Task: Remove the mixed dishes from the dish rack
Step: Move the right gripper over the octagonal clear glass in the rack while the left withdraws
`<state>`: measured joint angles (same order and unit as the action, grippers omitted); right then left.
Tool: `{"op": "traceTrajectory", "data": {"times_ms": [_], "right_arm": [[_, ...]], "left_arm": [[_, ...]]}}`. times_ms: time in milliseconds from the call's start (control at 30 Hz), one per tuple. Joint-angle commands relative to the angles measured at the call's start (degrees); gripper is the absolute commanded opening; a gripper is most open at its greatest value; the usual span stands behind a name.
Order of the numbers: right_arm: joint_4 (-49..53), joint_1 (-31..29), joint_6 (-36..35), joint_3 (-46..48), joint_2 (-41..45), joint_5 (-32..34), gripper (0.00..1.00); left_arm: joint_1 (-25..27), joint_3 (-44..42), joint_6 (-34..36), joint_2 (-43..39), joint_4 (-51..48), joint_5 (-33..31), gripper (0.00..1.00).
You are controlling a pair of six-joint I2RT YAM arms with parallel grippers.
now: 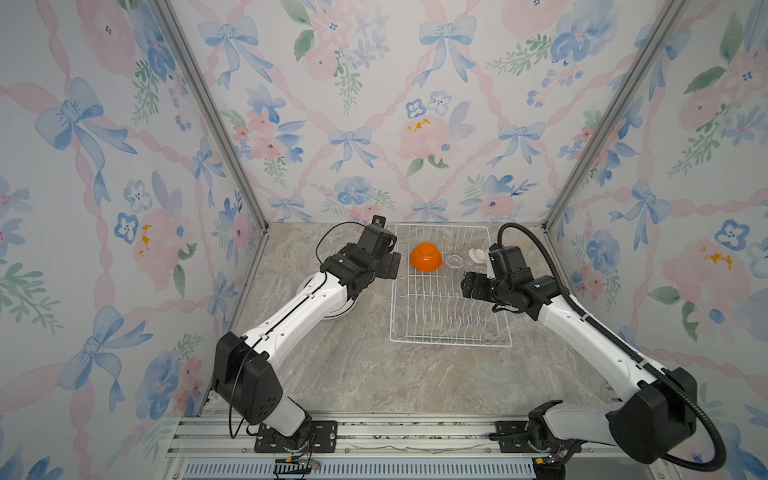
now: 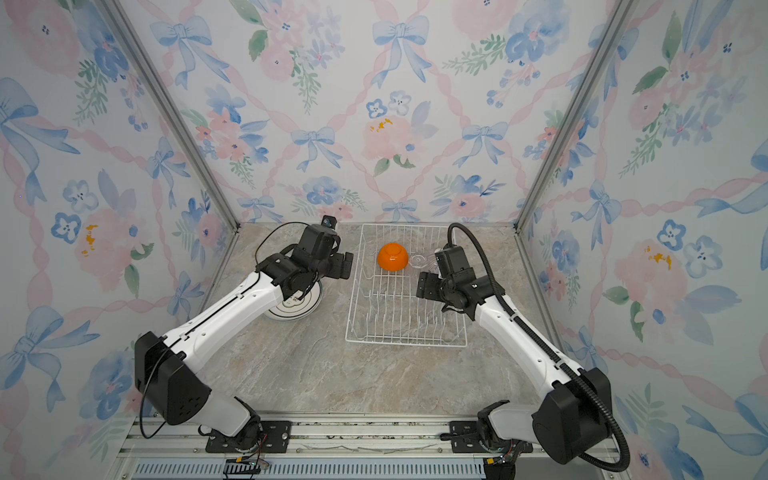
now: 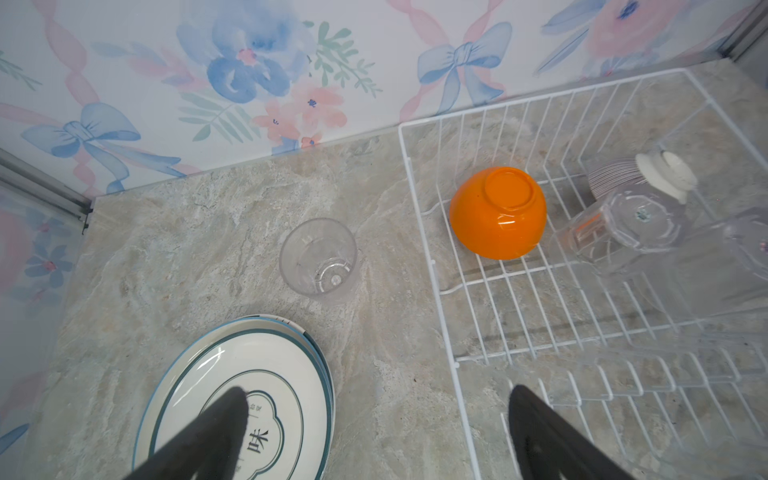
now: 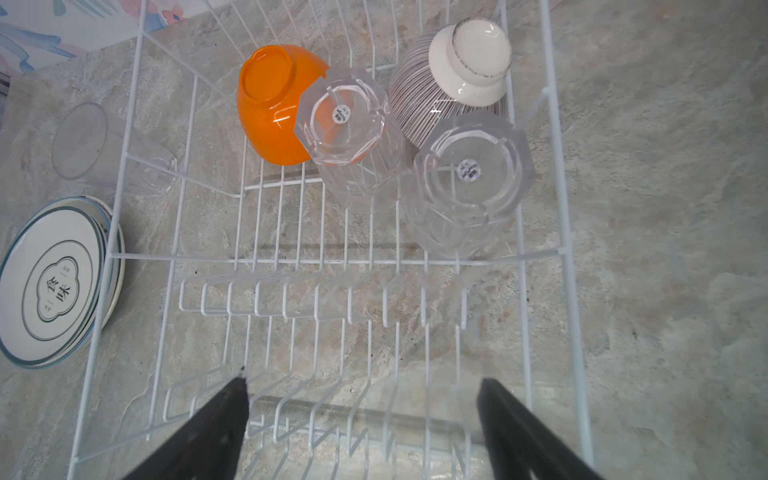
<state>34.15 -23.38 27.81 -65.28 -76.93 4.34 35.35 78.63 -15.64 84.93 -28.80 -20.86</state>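
1. The dish rack sits on the tabletop, toward the far side and right of centre.
2. An orange bowl lies upside down in the far left part of the rack.
3. To its right in the right wrist view, two clear tumblers stand base up. The left one touches the orange bowl.
4. A striped bowl lies overturned in the far right corner, just behind the tumblers.
5. The prong rows in the near half of the rack hold no plates.
6. On the tabletop left of the rack lies a stack of plates, face up.
7. Beyond the plates one tumbler stands upright, mouth up, outside the rack.
8. The left claw is spread wide and holds nothing. It hangs above the tabletop between the plates and the rack's left side.
9. The right claw is also spread apart and empty. It hangs over the prong rows, nearer than the two tumblers.
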Motion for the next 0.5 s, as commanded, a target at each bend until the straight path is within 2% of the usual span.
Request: {"op": "traceTrajectory", "data": {"times_ms": [0, 100, 267, 467], "right_arm": [[-1.2, 1.4, -1.0, -4.1, -4.3, 0.0, 0.85], [-2.4, 1.9, -1.0, -7.4, -8.5, -1.2, 0.83], [-4.3, 1.8, 0.0, -11.7, -15.1, -2.6, 0.83], [-4.3, 0.8, -1.0, -16.2, -22.3, -1.2, 0.83]], "left_arm": [[1.1, -8.0, -1.9, -7.0, 9.2, 4.8, 0.98], [1.3, -13.1, -2.6, -11.7, 11.0, 7.3, 0.98], [1.4, -20.7, -4.5, -19.2, 12.5, 5.8, 0.98], [1.4, -28.4, -6.2, -29.0, 16.3, 5.2, 0.98]]}}
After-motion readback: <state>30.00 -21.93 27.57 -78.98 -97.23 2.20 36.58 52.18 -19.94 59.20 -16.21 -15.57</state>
